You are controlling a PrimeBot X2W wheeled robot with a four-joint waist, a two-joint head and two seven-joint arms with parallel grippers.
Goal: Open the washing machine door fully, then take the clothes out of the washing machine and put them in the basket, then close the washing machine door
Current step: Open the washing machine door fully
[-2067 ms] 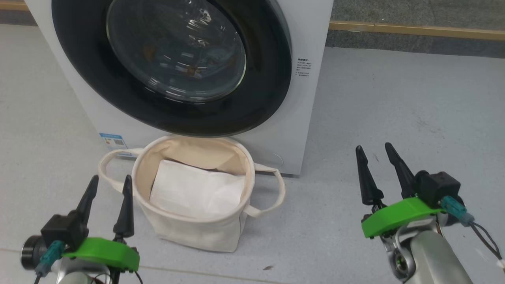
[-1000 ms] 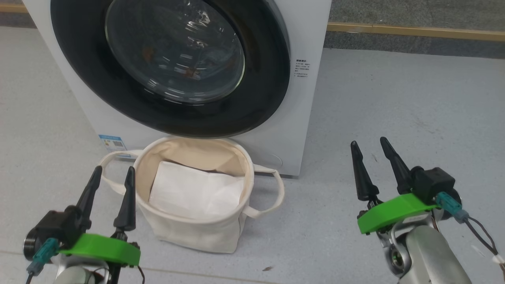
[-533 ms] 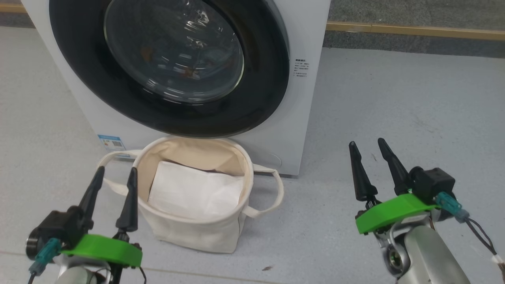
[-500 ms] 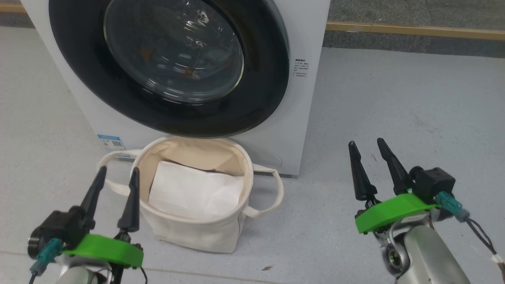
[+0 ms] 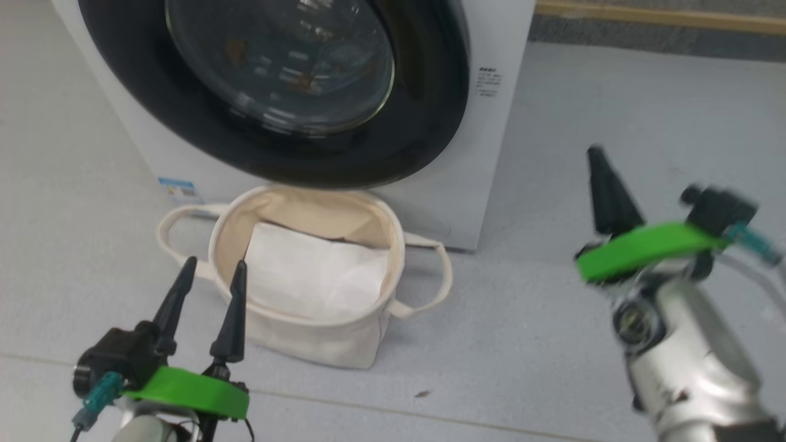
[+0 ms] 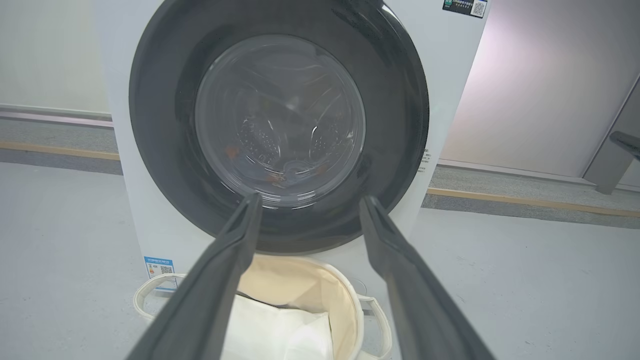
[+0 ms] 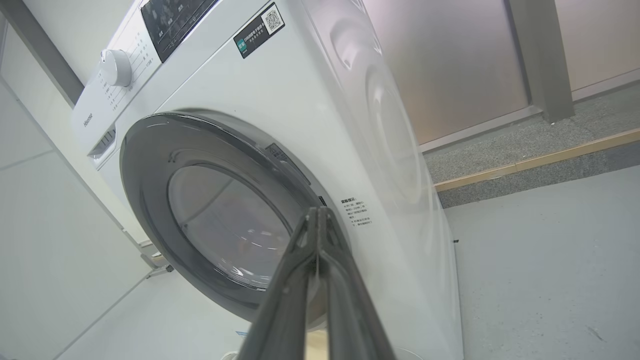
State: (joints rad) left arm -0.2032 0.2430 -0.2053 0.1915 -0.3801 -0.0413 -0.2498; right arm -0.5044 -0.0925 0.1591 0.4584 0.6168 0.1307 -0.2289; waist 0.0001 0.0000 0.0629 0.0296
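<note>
The white washing machine (image 5: 491, 141) (image 6: 450, 75) (image 7: 310, 100) stands ahead with its round black-ringed washing machine door (image 5: 424, 116) (image 6: 165, 150) (image 7: 145, 165) closed. Through the glass I make out only faint orange flecks; the clothes are hidden from clear sight. The cream basket (image 5: 319, 344) (image 6: 350, 305) sits on the floor under the door, holding a white folded sheet (image 5: 313, 276). My left gripper (image 5: 210, 268) (image 6: 309, 201) stands open at the lower left, beside the basket. My right gripper (image 5: 595, 152) (image 7: 319, 211) is shut on nothing, raised in the air to the right of the washer.
Grey floor (image 5: 614, 92) stretches to the right of the washer. A wooden strip (image 5: 663, 15) runs along the wall base behind. The control panel with a white knob (image 7: 116, 67) tops the machine.
My right gripper has shut and risen, blurred with motion. The head camera has shifted, so the washer and basket sit a little higher and further right in the picture. The left gripper stays open.
</note>
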